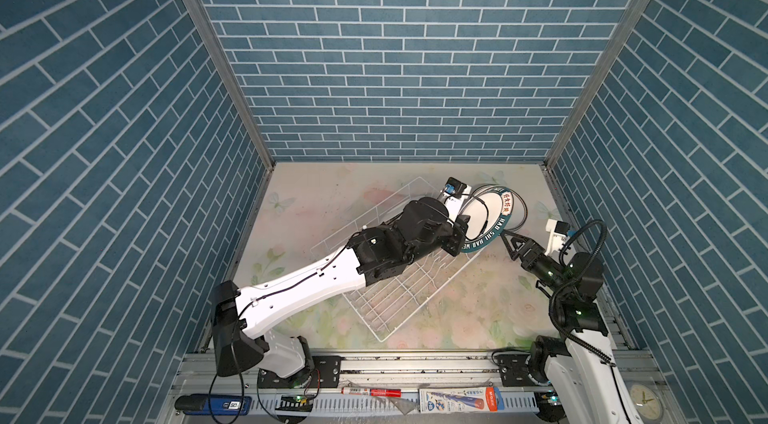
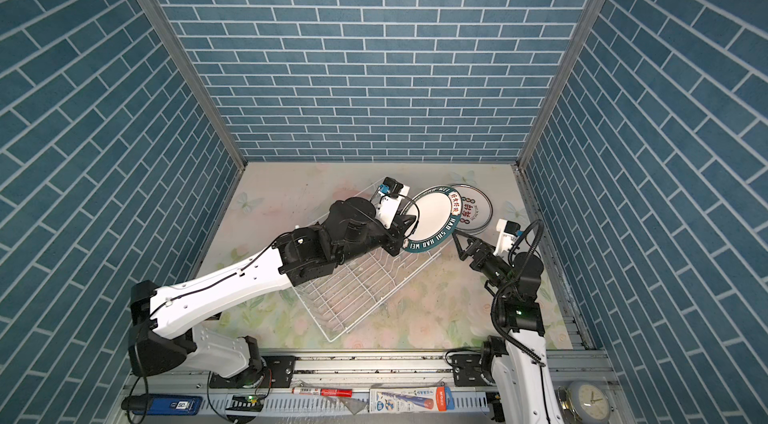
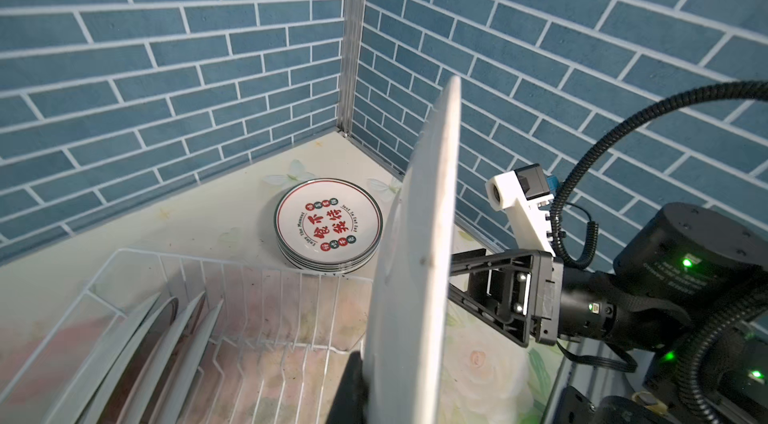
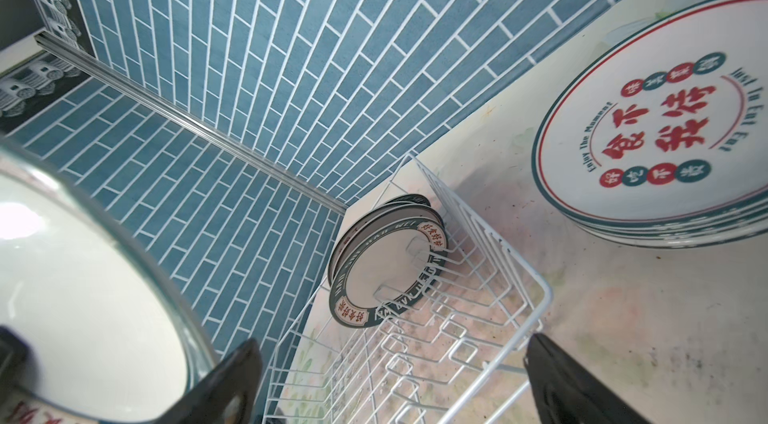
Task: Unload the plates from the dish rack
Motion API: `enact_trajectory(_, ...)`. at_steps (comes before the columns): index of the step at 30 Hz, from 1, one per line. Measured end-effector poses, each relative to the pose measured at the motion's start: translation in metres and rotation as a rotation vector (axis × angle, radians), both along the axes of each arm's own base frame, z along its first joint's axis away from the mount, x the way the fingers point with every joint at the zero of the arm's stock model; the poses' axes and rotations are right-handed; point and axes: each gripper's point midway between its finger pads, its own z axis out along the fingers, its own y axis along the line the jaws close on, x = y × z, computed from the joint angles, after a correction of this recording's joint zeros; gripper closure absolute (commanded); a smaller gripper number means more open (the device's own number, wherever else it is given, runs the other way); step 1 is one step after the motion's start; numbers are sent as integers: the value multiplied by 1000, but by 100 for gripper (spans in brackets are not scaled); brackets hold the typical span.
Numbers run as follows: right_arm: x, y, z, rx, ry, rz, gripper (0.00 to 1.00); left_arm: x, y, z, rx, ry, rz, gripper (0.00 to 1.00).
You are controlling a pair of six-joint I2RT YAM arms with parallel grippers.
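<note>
My left gripper (image 1: 460,235) (image 2: 409,231) is shut on the edge of a green-rimmed plate (image 1: 490,210) (image 2: 434,216), held tilted over the right end of the dish rack (image 1: 386,301) (image 2: 345,297). In the left wrist view this plate (image 3: 415,256) shows edge-on with its white back. My right gripper (image 1: 513,245) (image 2: 463,245) (image 4: 395,376) is open just right of the plate's lower rim, with nothing between its fingers. Several plates (image 3: 145,343) (image 4: 386,268) stand in the rack. A stack of plates (image 2: 476,210) (image 3: 328,226) (image 4: 665,131) lies on the table behind.
Blue brick walls close in the floral table (image 1: 316,202) on three sides. A marker (image 1: 372,392), a packet (image 1: 457,399), a blue device (image 1: 224,404) and a clock (image 1: 643,401) lie along the front rail.
</note>
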Motion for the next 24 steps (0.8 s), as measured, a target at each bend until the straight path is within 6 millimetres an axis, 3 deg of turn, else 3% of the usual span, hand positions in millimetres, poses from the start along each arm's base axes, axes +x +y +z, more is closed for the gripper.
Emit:
enact_trajectory(8, -11, 5, 23, 38, -88, 34, 7, 22, 5, -7, -141, 121, 2, 100)
enact_trajectory(16, -7, 5, 25, 86, -98, 38, 11, 29, 6, -12, -227, 207, -9, 100)
enact_trajectory(20, -3, 6, 32, 115, -115, 47, 14, 31, -1, -14, -263, 240, -26, 100)
enact_trajectory(24, 3, 5, 35, 135, -124, 50, 19, 33, -15, -30, -272, 300, -50, 100)
